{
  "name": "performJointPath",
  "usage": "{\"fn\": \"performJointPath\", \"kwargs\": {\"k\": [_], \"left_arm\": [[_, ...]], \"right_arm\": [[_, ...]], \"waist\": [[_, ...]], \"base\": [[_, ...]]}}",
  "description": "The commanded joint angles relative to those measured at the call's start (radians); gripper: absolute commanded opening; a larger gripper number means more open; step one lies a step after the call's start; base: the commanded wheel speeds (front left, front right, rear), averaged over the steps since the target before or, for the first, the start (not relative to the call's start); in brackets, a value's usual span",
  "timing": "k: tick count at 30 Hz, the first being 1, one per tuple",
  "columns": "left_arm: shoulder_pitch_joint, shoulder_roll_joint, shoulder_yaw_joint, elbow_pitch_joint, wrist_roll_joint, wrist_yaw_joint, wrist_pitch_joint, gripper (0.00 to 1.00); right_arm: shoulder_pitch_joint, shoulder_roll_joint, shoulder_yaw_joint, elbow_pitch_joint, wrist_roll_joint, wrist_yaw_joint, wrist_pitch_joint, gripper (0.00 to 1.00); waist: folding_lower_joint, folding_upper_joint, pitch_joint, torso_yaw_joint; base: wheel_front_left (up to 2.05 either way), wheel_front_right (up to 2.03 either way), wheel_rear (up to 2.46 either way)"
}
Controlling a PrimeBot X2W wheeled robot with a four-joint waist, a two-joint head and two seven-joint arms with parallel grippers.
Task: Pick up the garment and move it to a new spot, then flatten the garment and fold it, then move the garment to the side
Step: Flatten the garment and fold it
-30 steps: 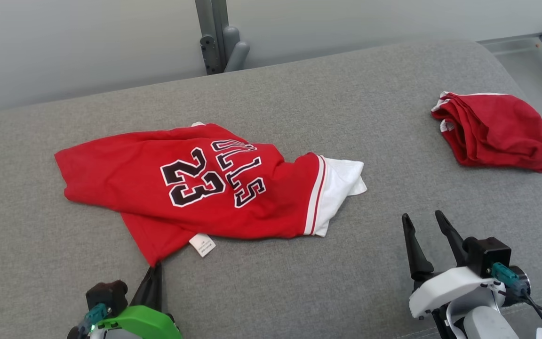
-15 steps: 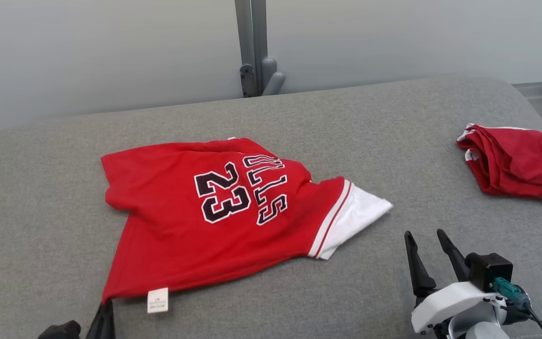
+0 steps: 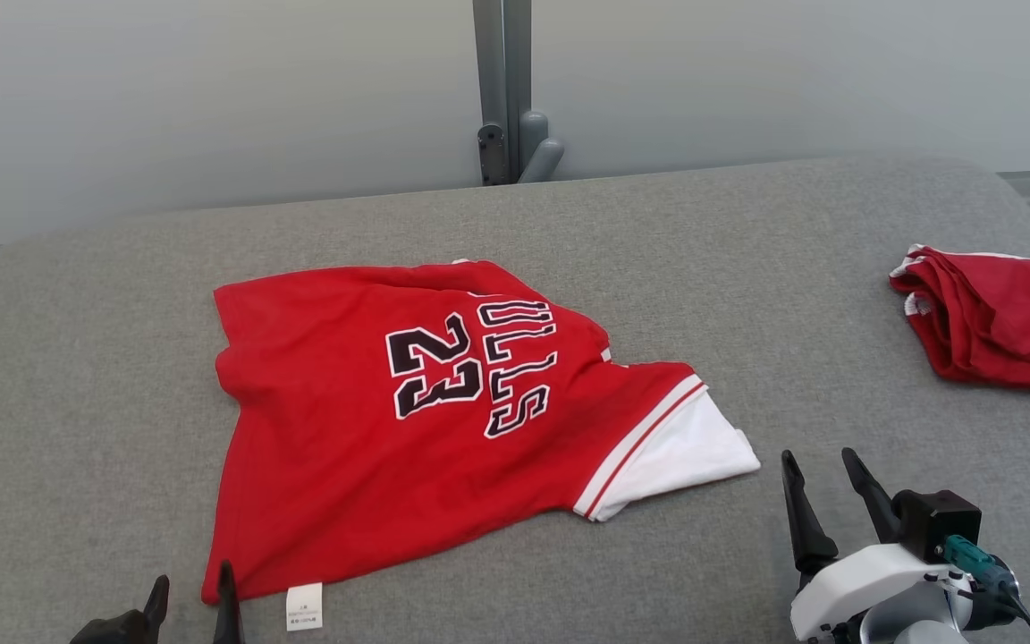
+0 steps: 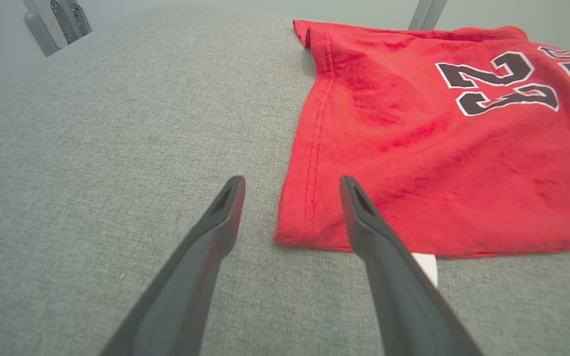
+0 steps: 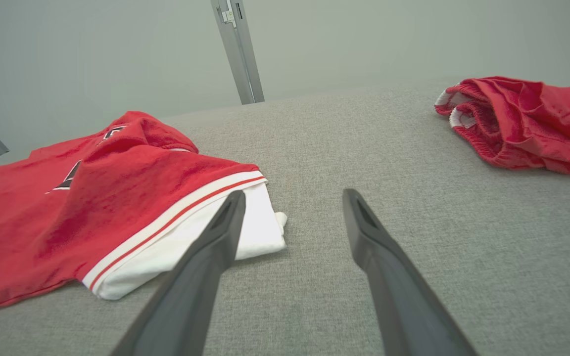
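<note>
Head view: the jersey [image 3: 372, 447] is lying on the cushion [image 3: 104, 358], about midway between its left and right edges and closer to the near edge than to the far one. It is lying printed side up and mostly spread out, with creases running around the print [image 3: 470, 367], which is showing "23" beside partly folded letters. A white sleeve [image 3: 685, 452] with a red-and-white stripe is pointing toward the right edge. A white label [image 3: 304, 606] is sticking out from under the hem at the corner nearest the robot.

The left gripper [image 3: 193, 575] is standing released and is holding nothing. Its fingers are standing well apart at that near corner, just left of the label. In the left wrist view, the red corner is lying flat on the cushion between the two fingertips. The right finger is crossing in front of the hem and the label; whether it is touching the cloth cannot be told.

The right gripper [image 3: 817, 456] is also standing released and is holding nothing. It is hanging near the near edge, to the right of the sleeve and apart from it. In the right wrist view, its left finger is crossing in front of the sleeve end.

A red bundle [image 3: 998, 326] with white trim is lying at the right edge, well apart from the jersey. A grey post [image 3: 502, 89] is rising behind the far edge against a pale wall [image 3: 211, 89].
</note>
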Motion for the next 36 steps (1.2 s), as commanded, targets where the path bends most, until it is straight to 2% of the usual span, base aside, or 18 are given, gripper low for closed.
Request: {"fn": "performJointPath", "kwargs": {"k": [1, 14, 28, 29, 33, 34, 35, 36], "left_arm": [[-0.011, 0.002, -0.003, -0.013, 0.009, -0.002, 0.000, 1.00], [-0.023, -0.002, -0.158, -0.073, -0.044, 0.003, 0.000, 1.00], [-0.029, -0.003, -0.196, -0.103, -0.045, 0.003, 0.000, 1.00], [-0.029, -0.003, -0.197, -0.102, -0.047, 0.003, 0.000, 1.00], [-0.023, -0.003, -0.195, -0.105, -0.048, 0.003, 0.000, 1.00], [-0.023, -0.003, -0.194, -0.105, -0.048, 0.003, 0.000, 1.00], [-0.022, -0.003, -0.194, -0.106, -0.048, 0.003, 0.000, 1.00], [-0.022, -0.003, -0.194, -0.106, -0.048, 0.003, 0.000, 1.00]], "right_arm": [[-0.002, -0.003, -0.001, 0.007, -0.008, -0.001, -0.003, 1.00], [-0.050, -0.003, -0.004, 0.142, -0.008, -0.001, -0.003, 1.00], [-0.121, -0.003, -0.027, 0.296, 0.045, -0.001, -0.003, 1.00], [-0.119, -0.003, -0.025, 0.301, 0.052, -0.001, -0.003, 0.98], [-0.123, -0.002, -0.020, 0.304, 0.058, -0.001, -0.001, 0.43], [-0.125, -0.003, -0.018, 0.299, 0.060, -0.001, -0.001, 0.27], [-0.129, -0.003, -0.016, 0.287, 0.062, -0.001, -0.001, 0.05], [-0.129, -0.003, -0.016, 0.287, 0.062, -0.001, -0.001, 0.05]], "waist": [[0.0000, 0.0000, 0.003, 0.007], [0.0000, 0.0000, 0.071, 0.109], [0.0000, 0.0000, 0.092, 0.166], [0.0000, 0.0000, 0.092, 0.167], [0.0000, 0.0000, 0.092, 0.167], [0.0000, 0.0000, 0.093, 0.166], [0.0000, 0.0000, 0.093, 0.165], [0.0000, 0.0000, 0.093, 0.165]], "base": [[0.00, 0.00, 0.00], [0.00, 0.00, 0.00], [0.00, 0.00, 0.00], [0.00, 0.00, 0.00], [0.00, 0.00, 0.00], [0.00, 0.00, 0.00], [0.00, 0.00, 0.00], [0.00, 0.00, 0.00]]}}
